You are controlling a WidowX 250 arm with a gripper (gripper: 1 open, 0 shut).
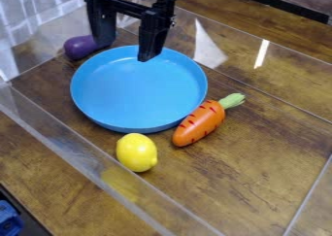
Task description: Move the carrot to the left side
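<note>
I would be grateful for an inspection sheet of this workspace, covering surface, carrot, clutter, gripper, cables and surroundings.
Surface: brown wood-look tabletop, visible seams
Job's things: orange toy carrot, dark grooves, green stem, lying beside the bowl's rim
Clutter: blue bowl, nothing seen inside; yellow lemon near its rim; purple eggplant on the far side, partly hidden
Gripper: black, jaws open above the bowl, nothing held
Cables: nothing seen
Surroundings: clear panel edges; blue object at the lower-left corner, unidentifiable
</note>
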